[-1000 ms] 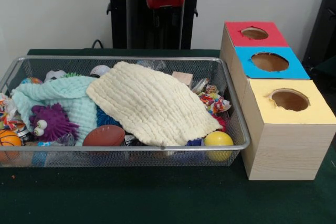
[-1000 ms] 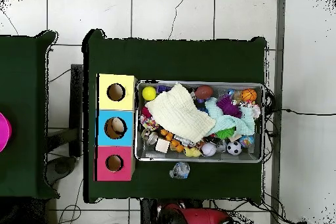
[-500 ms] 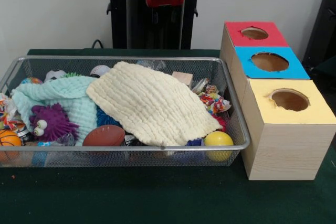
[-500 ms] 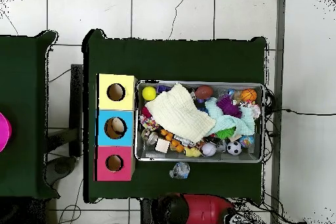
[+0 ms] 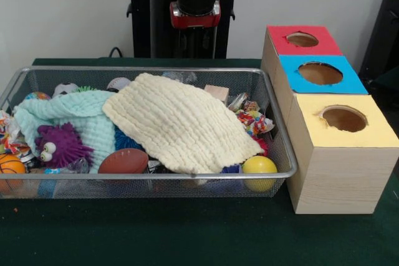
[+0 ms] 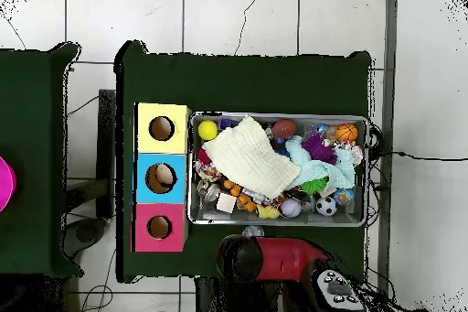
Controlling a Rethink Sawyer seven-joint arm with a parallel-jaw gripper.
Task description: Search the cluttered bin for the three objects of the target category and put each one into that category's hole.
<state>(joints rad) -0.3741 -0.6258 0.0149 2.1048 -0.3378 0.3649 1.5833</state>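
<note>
Behind the far rim of the wire bin (image 5: 149, 174), the arm's red and black end (image 5: 197, 10) hangs above the table, and whether the claw on it is open or closed cannot be told from either view; seen from overhead the arm (image 6: 274, 258) lies just beside the bin's (image 6: 369, 171) long side. Going across the bin in the front view from its left end: an orange basketball (image 5: 10, 167) sits at the near left corner, a purple spiky toy with googly eyes (image 5: 60, 145) lies on a pale green cloth (image 5: 75, 116), and a brown football (image 5: 123, 161) rests against the near rim. A cream waffle-weave cloth (image 5: 181, 123) covers the bin's middle, hiding much of what lies under it. Past it, toward the bin's right end, sit a small wooden block (image 5: 217, 93), a bundle of colourful wrapped pieces (image 5: 254, 121) and a yellow ball (image 5: 259, 167) in the near right corner. Just beside the bin's right end stand three wooden boxes in a row, each with a round hole in its top: yellow (image 5: 346, 130) nearest, blue (image 5: 319, 74) in the middle, red (image 5: 302, 40) farthest. No readable writing shows on anything.
</note>
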